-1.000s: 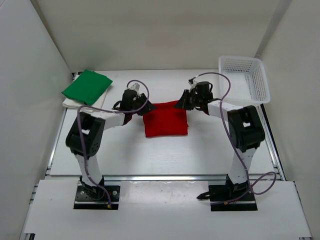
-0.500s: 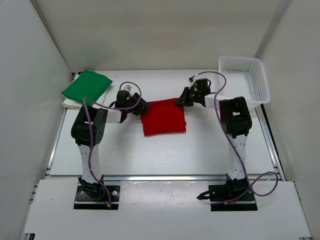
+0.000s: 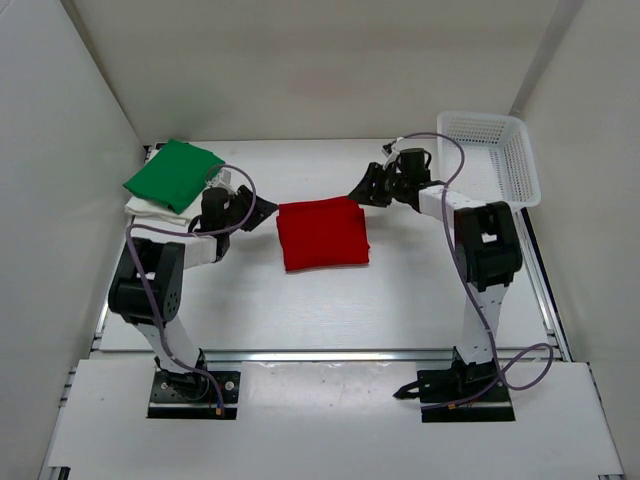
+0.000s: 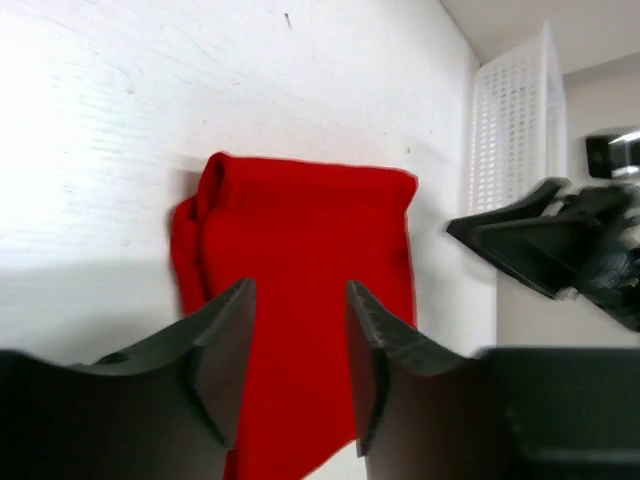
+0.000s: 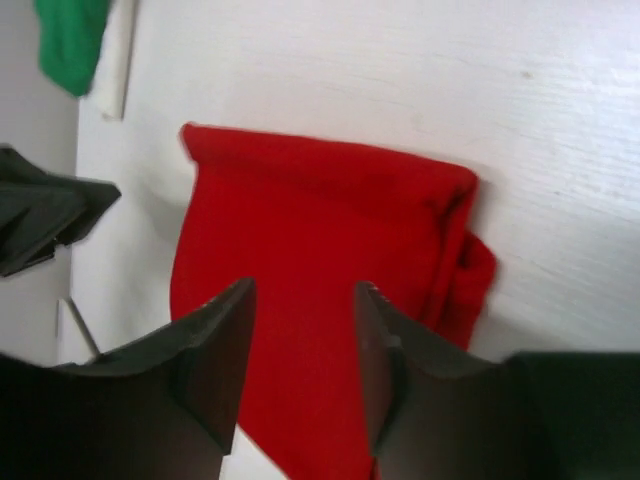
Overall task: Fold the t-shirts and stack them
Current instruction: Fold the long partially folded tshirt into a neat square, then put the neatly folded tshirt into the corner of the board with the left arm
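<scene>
The red t-shirt (image 3: 322, 233) lies folded into a flat square in the middle of the table, showing in both wrist views (image 4: 300, 220) (image 5: 320, 210). My left gripper (image 3: 267, 208) (image 4: 298, 287) hovers just off its left edge, open and empty. At the shirt's back right corner my right gripper (image 3: 356, 195) (image 5: 303, 287) is also open, with nothing between its fingers. The green t-shirt (image 3: 172, 173) lies folded on top of the white t-shirt (image 3: 148, 206) at the back left.
A white mesh basket (image 3: 490, 150) stands at the back right corner. White walls close in the table on the left, right and back. In the left wrist view the right gripper (image 4: 520, 240) shows beyond the red shirt, in front of the basket (image 4: 510, 120).
Both grippers have opened and let go of the red shirt. The left arm has drawn back to the left, the right gripper up and back. The shirt now lies flat.
</scene>
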Available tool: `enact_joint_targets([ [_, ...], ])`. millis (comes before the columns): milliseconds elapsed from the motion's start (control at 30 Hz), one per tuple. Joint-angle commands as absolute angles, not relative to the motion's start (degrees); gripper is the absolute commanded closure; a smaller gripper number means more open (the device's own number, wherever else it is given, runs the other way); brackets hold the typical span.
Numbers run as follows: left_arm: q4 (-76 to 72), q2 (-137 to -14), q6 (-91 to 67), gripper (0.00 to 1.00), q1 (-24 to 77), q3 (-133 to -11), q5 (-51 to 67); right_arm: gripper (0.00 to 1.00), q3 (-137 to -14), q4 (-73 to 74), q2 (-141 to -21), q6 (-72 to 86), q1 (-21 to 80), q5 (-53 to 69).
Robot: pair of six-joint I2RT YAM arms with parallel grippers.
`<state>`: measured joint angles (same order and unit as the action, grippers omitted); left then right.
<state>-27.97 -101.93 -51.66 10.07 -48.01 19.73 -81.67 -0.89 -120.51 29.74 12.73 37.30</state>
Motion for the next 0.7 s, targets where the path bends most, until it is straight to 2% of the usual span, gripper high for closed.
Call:
enact_joint_targets([
  [0, -24.89, -94.94, -45.63, 0.55, 9.84, -42.91, 15.92, 0.53, -78.68, -5.01, -110.5, 29.45, 13.45, 37.27],
  [33, -21.39, -94.31, -44.4, 0.61, 10.45, -42.8, 13.82, 0.44, -77.36, -5.18, -109.35, 29.44, 13.88, 36.48],
  [67, -20.05, -94.05, -42.47, 0.61, 10.89, -41.85, 12.75, 0.42, -74.56, -5.71, -107.07, 29.62, 14.32, 35.95],
  [167, -13.47, -93.95, -39.3, 0.48, 12.83, -40.96, 9.06, 0.36, -65.69, -11.5, -99.88, 32.16, 15.64, 33.32],
  [233, -11.52, -94.57, -38.24, 0.32, 14.23, -40.61, 8.96, 0.35, -60.59, -15.8, -96.34, 33.65, 15.73, 33.22],
  [300, -13.69, -94.92, -38.4, 0.23, 14.68, -38.69, 10.53, 0.33, -54.43, -18.52, -91.78, 34.8, 15.91, 33.75],
  [367, -15.64, -96.93, -39.54, 0.17, 15.03, -38.06, 12.55, 0.34, -51.44, -19.51, -89.83, 35.33, 16.17, 34.1],
  [433, -15.56, -99.47, -39.99, 0.16, 15.55, -40.16, 14.05, 0.33, -49.15, -19.51, -87.98, 34.63, 16.52, 33.93],
  [533, -12.93, -105.62, -38.68, 0.18, 18.8, -46.56, 13.8, 0.33, -45.62, -20.21, -84.56, 34.8, 16.17, 34.1],
  [600, -11.69, -110.02, -39.28, 0.27, 21.17, -50.24, 15.81, 0.33, -43.69, -20.39, -83.5, 34.89, 15.65, 34.54],
  [667, -13.96, -113.72, -40.16, 0.62, 22.93, -52.46, 16.69, 0.33, -43.16, -20.39, -82.44, 34.45, 15.56, 34.8],
])
